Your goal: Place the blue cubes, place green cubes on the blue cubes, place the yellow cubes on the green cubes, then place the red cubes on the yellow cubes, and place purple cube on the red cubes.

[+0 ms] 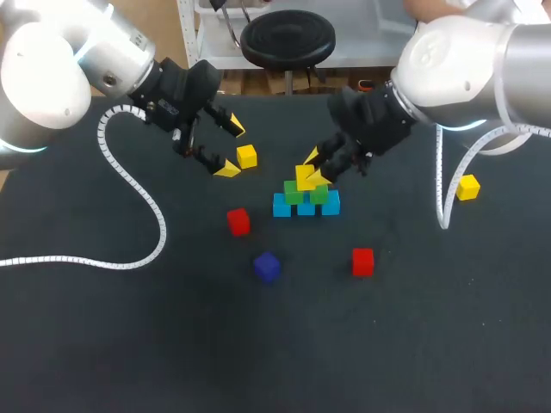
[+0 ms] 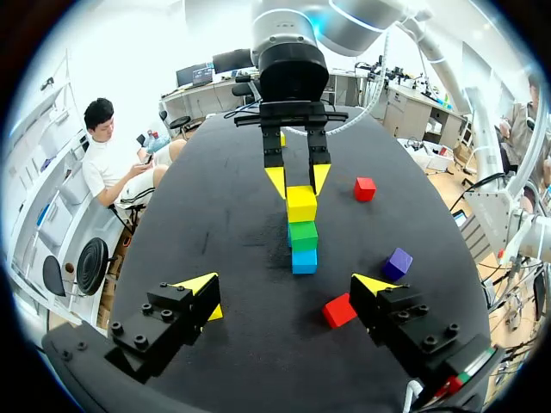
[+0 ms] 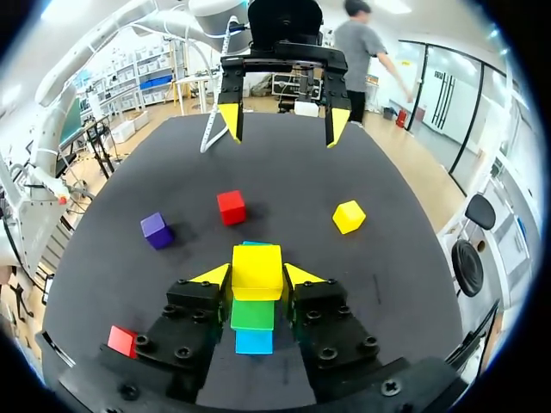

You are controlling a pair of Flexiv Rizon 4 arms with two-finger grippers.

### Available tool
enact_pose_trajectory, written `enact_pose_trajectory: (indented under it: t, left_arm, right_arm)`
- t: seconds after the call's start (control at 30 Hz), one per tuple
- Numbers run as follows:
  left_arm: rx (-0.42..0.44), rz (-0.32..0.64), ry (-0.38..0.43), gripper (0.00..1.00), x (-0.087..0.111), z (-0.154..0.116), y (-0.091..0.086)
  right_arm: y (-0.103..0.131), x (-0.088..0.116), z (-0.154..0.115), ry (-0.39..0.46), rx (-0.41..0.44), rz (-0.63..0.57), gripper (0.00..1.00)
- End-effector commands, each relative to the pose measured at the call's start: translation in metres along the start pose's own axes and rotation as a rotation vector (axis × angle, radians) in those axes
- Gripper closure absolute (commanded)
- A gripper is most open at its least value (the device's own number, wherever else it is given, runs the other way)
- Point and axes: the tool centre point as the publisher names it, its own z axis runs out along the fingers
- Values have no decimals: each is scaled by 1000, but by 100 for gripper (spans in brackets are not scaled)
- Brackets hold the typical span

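table (image 1: 129, 344) blk | base cubes (image 1: 281, 206) lt blue | mid cubes (image 1: 293, 192) grn | top cube (image 1: 304, 175) yel | 2 loose cubes (image 1: 247, 156) (image 1: 468, 187) yel | 2 red cubes (image 1: 238, 221) (image 1: 362, 261) | purple cube (image 1: 267, 266) | L grip (image 1: 231, 150), R grip (image 1: 312, 169) blk, yel tips

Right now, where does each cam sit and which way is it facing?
Head view: fixed above and behind, looking down on the table; left arm and right arm enter from its sides.
Left wrist view: on the left wrist, looking past its open left end effector at the stack and right end effector.
Right wrist view: on the right wrist, own end effector shut on the yellow cube topping the stack, facing the left one.
Shared: both wrist views see the stack, from opposite sides.
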Motion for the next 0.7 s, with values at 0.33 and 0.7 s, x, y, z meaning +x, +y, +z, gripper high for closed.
enact_pose_trajectory:
  t: [0.33, 0.7]
  left_arm:
    - [1, 1, 0, 0, 0, 0, 1]
    - [1, 1, 0, 0, 0, 0, 1]
  right_arm:
    - [2, 1, 0, 2, 5, -1, 100]
    - [3, 5, 2, 2, 4, 7, 95]
